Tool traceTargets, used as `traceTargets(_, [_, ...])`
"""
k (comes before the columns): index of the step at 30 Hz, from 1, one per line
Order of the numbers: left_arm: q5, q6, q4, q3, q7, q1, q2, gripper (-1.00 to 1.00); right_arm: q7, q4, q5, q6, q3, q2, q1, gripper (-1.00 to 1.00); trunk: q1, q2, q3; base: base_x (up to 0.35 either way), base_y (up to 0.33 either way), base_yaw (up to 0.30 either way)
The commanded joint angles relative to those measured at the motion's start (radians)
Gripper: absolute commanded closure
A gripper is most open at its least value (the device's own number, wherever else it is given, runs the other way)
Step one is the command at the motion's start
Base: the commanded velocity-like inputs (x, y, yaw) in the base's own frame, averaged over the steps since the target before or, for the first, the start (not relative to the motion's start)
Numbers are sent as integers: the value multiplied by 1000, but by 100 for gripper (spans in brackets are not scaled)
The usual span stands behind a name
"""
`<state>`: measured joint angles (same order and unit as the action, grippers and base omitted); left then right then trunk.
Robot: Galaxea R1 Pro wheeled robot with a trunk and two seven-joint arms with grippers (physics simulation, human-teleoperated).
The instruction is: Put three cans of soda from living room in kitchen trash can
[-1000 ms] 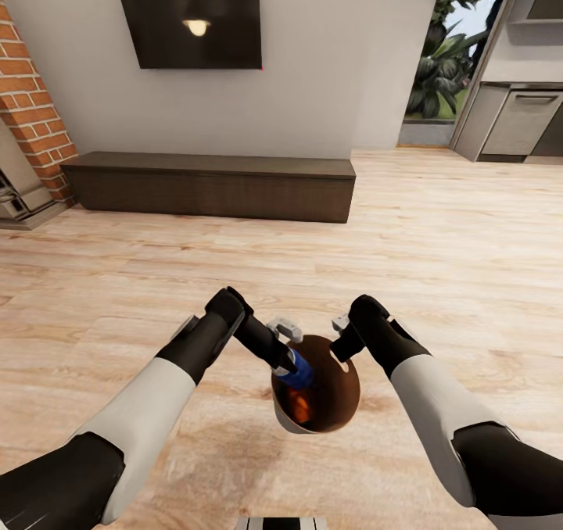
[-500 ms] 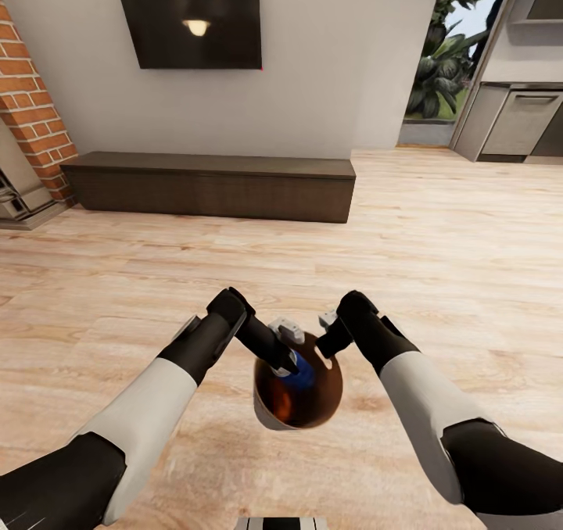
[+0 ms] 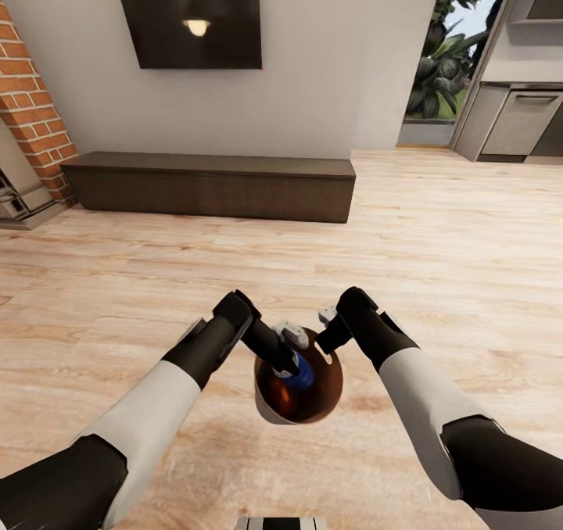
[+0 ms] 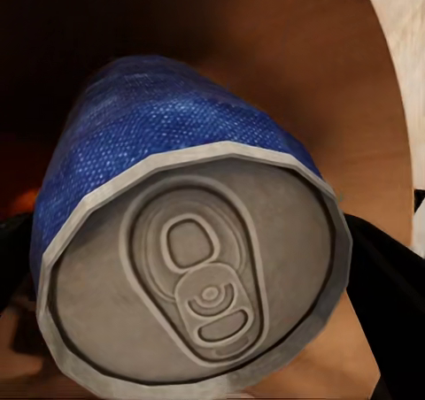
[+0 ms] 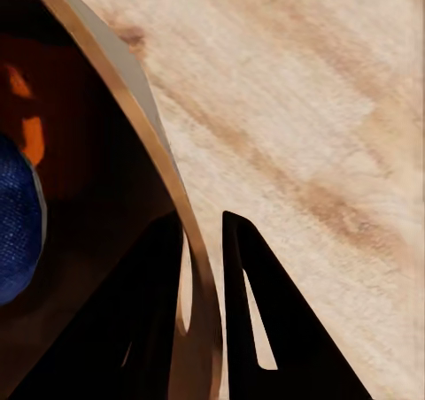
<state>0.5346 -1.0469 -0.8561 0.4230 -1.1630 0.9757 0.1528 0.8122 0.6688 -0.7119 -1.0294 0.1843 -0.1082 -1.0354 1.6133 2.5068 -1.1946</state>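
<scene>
We see both arms reaching forward and down, elbows out, meeting over the bin (image 3: 270, 413) held above the wood floor (image 3: 438, 233). The left gripper (image 3: 291, 367) dips into the bin's mouth, closed around the blue can (image 4: 177, 196), whose silver top faces the wrist camera. The right gripper (image 5: 202, 267) pinches the bin's rim, one finger inside and one outside. An orange can (image 5: 31, 134) glows inside the bin. A dark bench (image 3: 207, 184) stands along the wall.
</scene>
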Motion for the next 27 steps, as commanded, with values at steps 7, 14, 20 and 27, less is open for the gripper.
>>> traceTargets(7, [38,0,71,19,62,1,-7,100,7,0,48,-18,0,-1,-1,100,0,0,0,0,0,0])
traceTargets(14, [38,0,83,22,91,1,-7,100,7,1,48,-18,0,-1,-2,100,0,0,0,0,0,0])
traceTargets(20, [38,0,86,22,122,0,-7,-100,7,2,48,-18,0,0,-3,100,0,0,0,0,0,0])
traceTargets(27, [38,0,86,22,126,0,-7,-100,7,3,48,-18,0,1,-3,100,0,0,0,0,0,0])
